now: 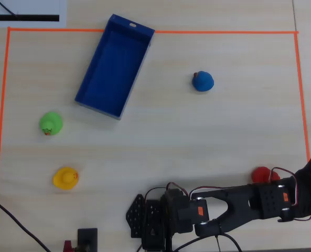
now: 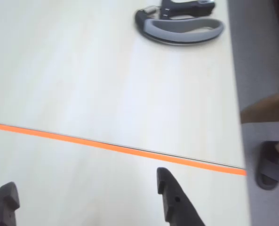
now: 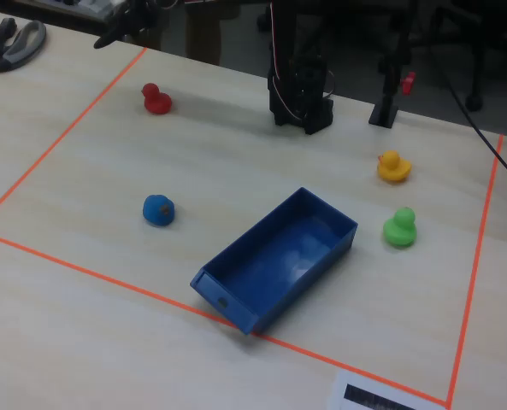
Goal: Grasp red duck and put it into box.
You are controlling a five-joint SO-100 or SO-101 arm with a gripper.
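Overhead, the red duck sits on the table near the right tape line, partly under the arm. Wrist view shows the gripper with fingers spread wide, empty. Far across, the box lies empty.

showing a matte black printed arm with orange motor labels, red, white and black wires looping along it, and dark rounded fingertips.

Blue duck, green duck, yellow duck w/in orange tape; all apart.
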